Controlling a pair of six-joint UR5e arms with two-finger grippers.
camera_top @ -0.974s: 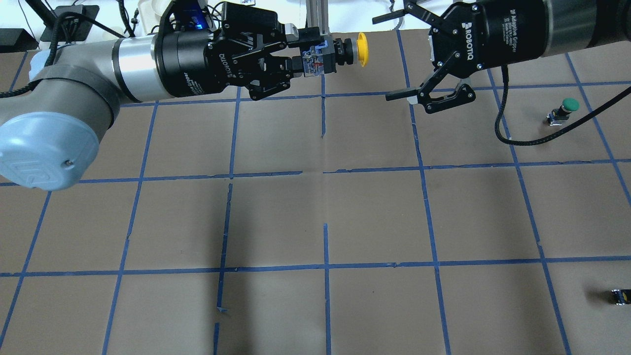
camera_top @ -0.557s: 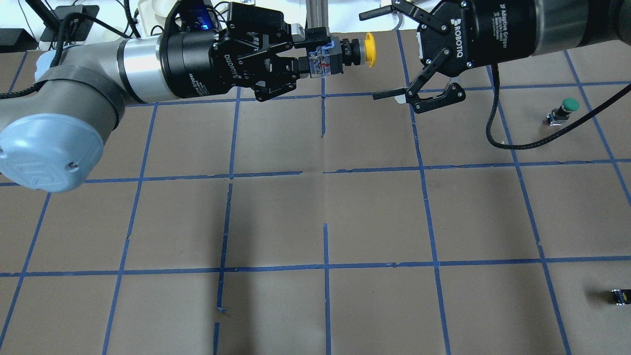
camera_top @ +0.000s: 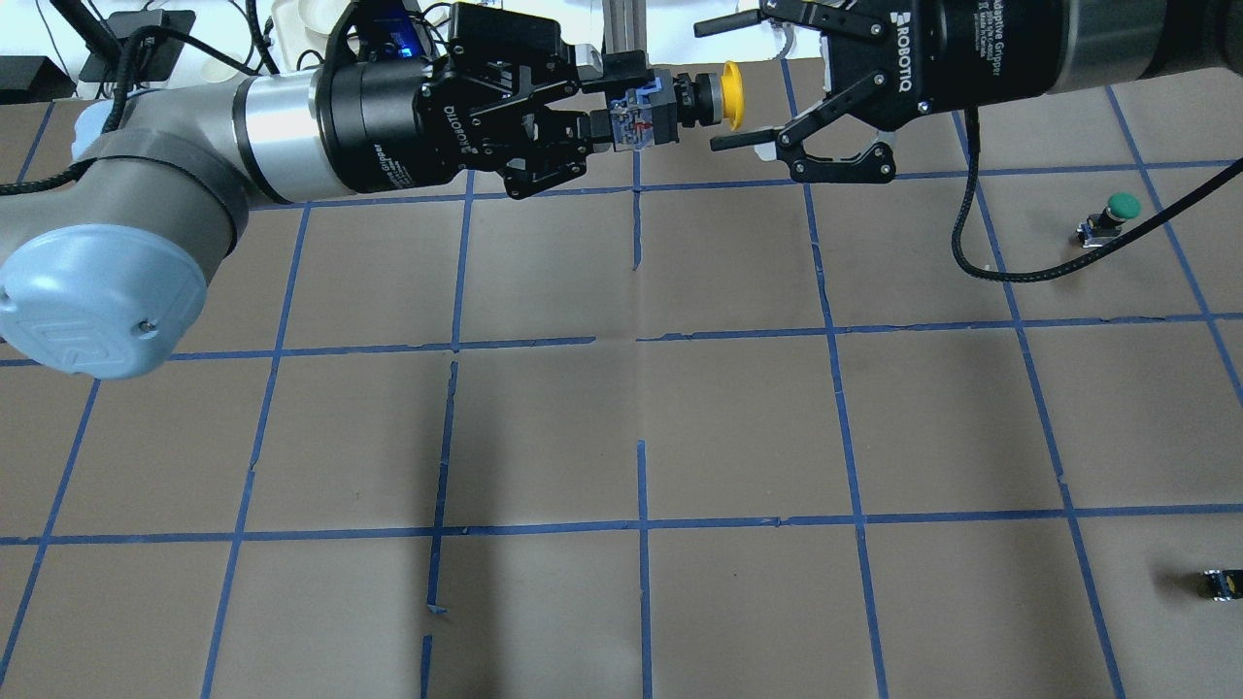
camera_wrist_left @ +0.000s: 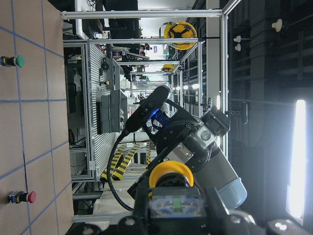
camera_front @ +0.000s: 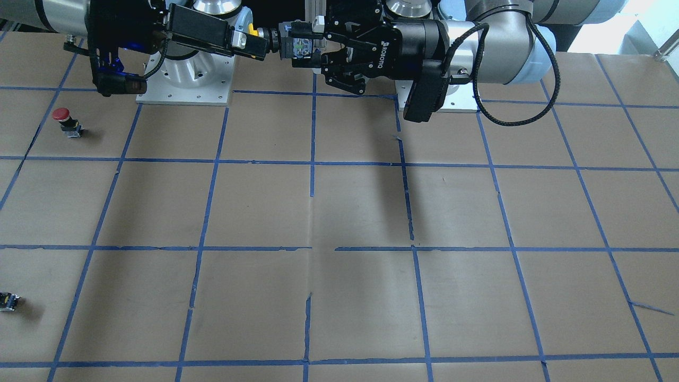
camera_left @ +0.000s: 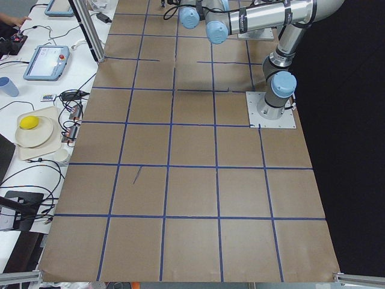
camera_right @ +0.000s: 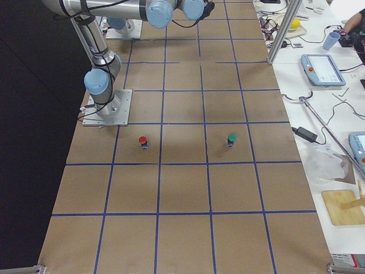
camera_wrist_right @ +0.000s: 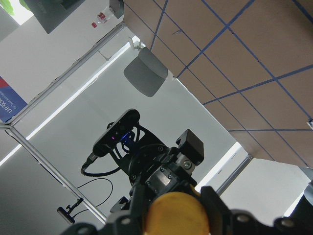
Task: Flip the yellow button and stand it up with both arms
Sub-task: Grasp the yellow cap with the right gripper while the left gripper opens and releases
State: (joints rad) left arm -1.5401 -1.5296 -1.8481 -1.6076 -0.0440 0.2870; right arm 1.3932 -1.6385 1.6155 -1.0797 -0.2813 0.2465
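Observation:
The yellow button (camera_top: 726, 96) is held level in the air over the far middle of the table, its cap pointing to the right arm. My left gripper (camera_top: 610, 101) is shut on its boxy base (camera_top: 643, 104). My right gripper (camera_top: 728, 83) is open, one finger on each side of the yellow cap, not touching it. In the front-facing view the cap (camera_front: 254, 33) peeks out beside the right gripper's finger (camera_front: 204, 31), with the left gripper (camera_front: 310, 49) on the base. The left wrist view shows the cap (camera_wrist_left: 170, 174) end-on; the right wrist view shows it (camera_wrist_right: 176, 216) close up.
A green-capped button (camera_top: 1117, 214) stands at the right of the brown, blue-taped table (camera_top: 641, 417). A red-capped button (camera_front: 64, 118) stands nearer the right arm's base. Its small dark base shows at the near right edge of the top view.
My right gripper has moved left and up towards the left gripper, and its open fingers now straddle the yellow cap. The left gripper has shifted slightly right with the button.

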